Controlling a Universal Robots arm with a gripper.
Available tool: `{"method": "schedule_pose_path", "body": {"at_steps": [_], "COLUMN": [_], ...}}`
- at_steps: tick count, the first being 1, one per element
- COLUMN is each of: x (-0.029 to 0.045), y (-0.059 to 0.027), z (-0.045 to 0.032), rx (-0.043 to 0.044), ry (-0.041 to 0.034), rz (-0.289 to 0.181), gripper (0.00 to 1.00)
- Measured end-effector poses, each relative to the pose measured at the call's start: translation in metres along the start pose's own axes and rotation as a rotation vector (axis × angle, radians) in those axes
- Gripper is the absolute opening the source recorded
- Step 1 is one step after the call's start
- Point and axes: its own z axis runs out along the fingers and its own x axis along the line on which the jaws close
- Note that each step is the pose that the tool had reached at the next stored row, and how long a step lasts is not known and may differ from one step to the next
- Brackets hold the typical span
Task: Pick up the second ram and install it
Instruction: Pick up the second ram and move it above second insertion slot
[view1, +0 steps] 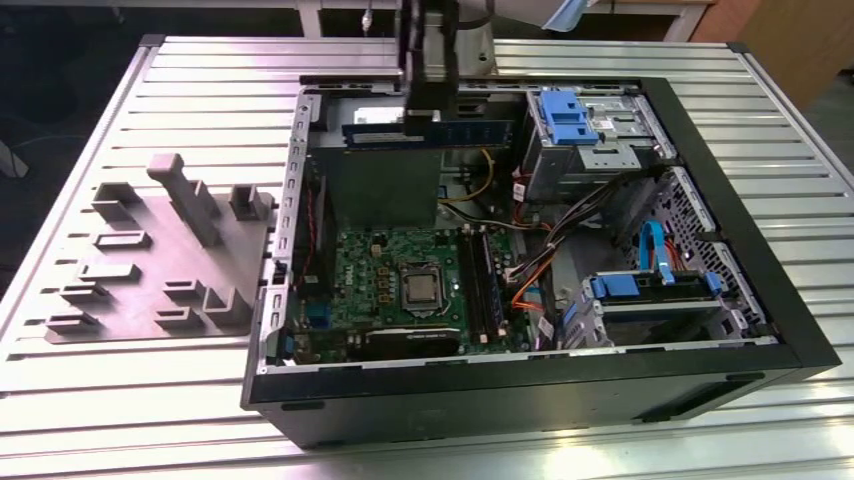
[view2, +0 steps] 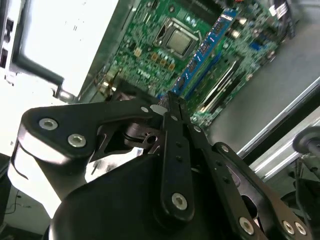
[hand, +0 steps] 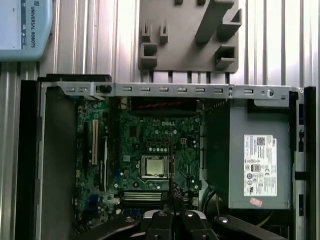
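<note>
Blue-green memory stick (view1: 481, 131) is clenched in the gripper (view2: 172, 102), pinched near its middle. It's held level in the air above the open computer case (view1: 767, 250), over the motherboard (view1: 387, 265) and not touching it.

Black end effector (view2: 169, 102) with silver screws (view2: 179, 201).

In the exterior view the arm (view1: 430, 50) is cut off at the top edge, and the gripper (view1: 424, 118) hides the middle of the ram (view1: 483, 130). In the second wrist view the ram's near end is hidden by the fingers (view2: 173, 145).
</note>
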Motion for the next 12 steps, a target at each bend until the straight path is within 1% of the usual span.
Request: {"method": "schedule_pose_path", "body": {"at_steps": [3, 5, 9, 12], "x": [0.0000, 0.0001, 0.0000, 0.0001], "y": [-0.0097, -0.0134, -0.0136, -0.0139], "z": [-0.0004, -0.0005, -0.0002, 0.0040], "rx": [-0.0001, -0.0001, 0.0001, -0.0001], "ry": [0.0000, 0.0000, -0.0004, -0.0001], "rz": [0.000, 0.000, 0.000, 0.000], "gripper": [0.12, 0.12, 0.12, 0.12]}}
